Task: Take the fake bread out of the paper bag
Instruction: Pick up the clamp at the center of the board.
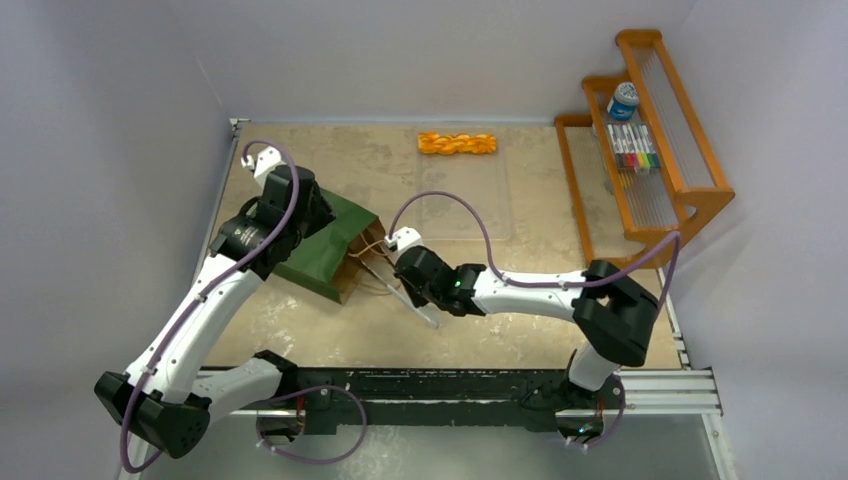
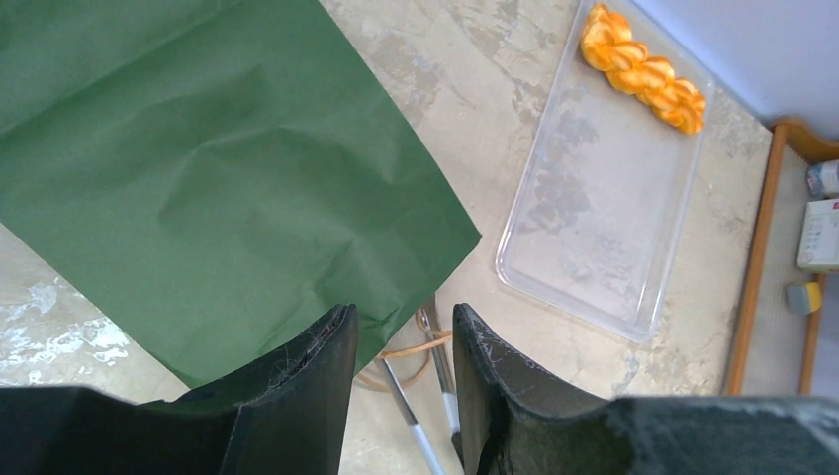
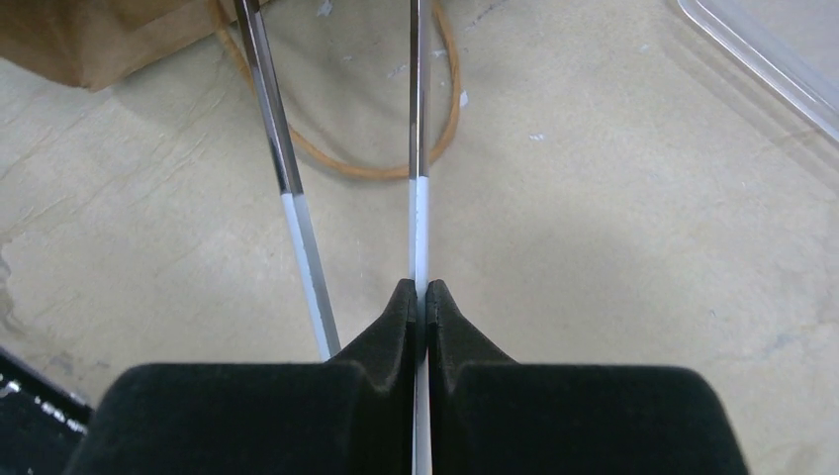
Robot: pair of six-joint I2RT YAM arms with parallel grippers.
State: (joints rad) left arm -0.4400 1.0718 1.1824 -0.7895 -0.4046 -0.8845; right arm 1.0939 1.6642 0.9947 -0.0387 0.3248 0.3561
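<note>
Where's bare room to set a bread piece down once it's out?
Most of the tray is bare, nearer than the braid. The table strip between the right arm and the near edge is bare too. Crowded at the bag mouth: tongs, cord handles and the right hand.

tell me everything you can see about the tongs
The tongs have two thin arms, shiny metal toward the tips and white toward the rear. The right gripper is shut on one arm; the other spreads free beside it. They reach across a cord handle toward the open paper bag.
</note>
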